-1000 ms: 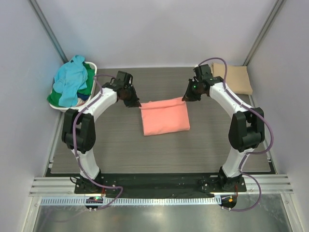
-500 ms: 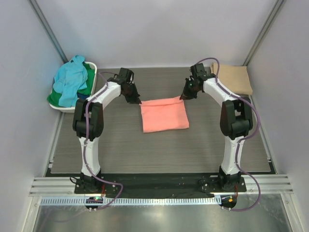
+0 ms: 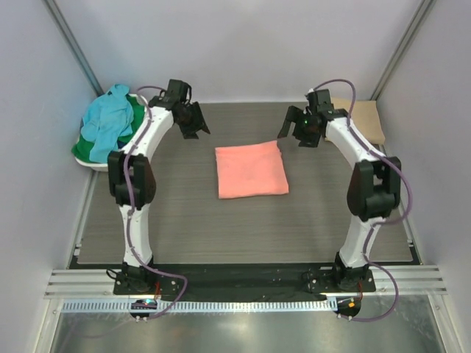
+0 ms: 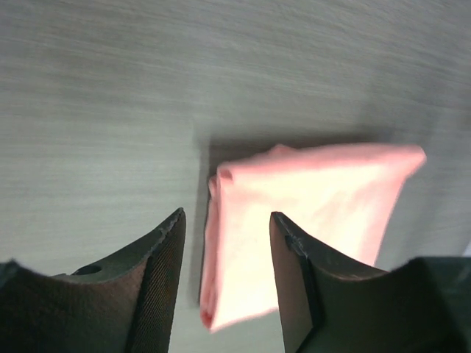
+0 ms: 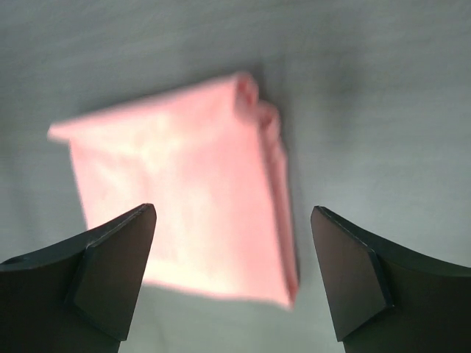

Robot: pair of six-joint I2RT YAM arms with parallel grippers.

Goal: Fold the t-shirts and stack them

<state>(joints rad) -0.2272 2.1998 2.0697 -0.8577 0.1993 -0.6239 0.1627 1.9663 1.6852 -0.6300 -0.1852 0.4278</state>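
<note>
Pink tee (image 3: 251, 170) folded, flat on tbl (image 3: 184, 220)

A white plastic basket (image 3: 141, 101) sits at the far left corner of the grey wood-grain tabletop (image 3: 184, 220), close against the pale walls (image 3: 235, 44). Along the near edge runs an aluminium rail (image 3: 73, 283), with a shiny metal sheet (image 3: 243, 331) just in front of it.
</note>
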